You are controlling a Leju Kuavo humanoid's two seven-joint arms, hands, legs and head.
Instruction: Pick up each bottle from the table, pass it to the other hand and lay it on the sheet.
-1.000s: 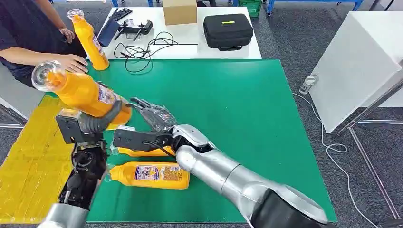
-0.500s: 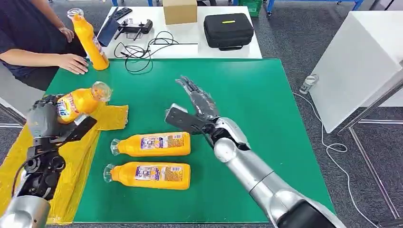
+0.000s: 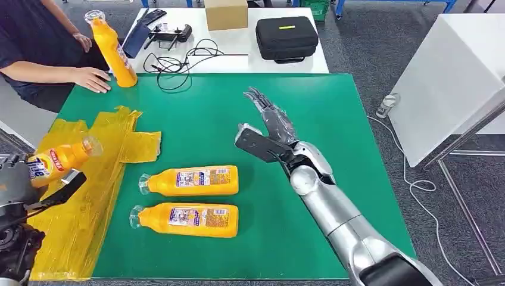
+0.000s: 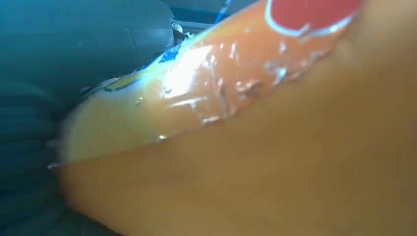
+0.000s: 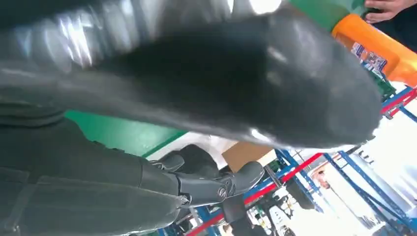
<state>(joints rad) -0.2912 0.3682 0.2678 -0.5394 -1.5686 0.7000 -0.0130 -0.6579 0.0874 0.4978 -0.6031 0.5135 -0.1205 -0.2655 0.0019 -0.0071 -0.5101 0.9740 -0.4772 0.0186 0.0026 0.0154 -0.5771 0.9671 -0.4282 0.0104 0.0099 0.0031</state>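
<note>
The left hand grips an orange bottle above the yellow sheet, seemingly to lay it down, while the right hand hovers empty, fingers spread.

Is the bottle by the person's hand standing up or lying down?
Standing up, leaning a little. The bottle rests on its base at the far corner of the green table, cap on top, beside the person's hand.

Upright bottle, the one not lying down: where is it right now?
In the head view the upright bottle stands at the green table's far left corner, beside a person's hand, with the black cables to its right.
</note>
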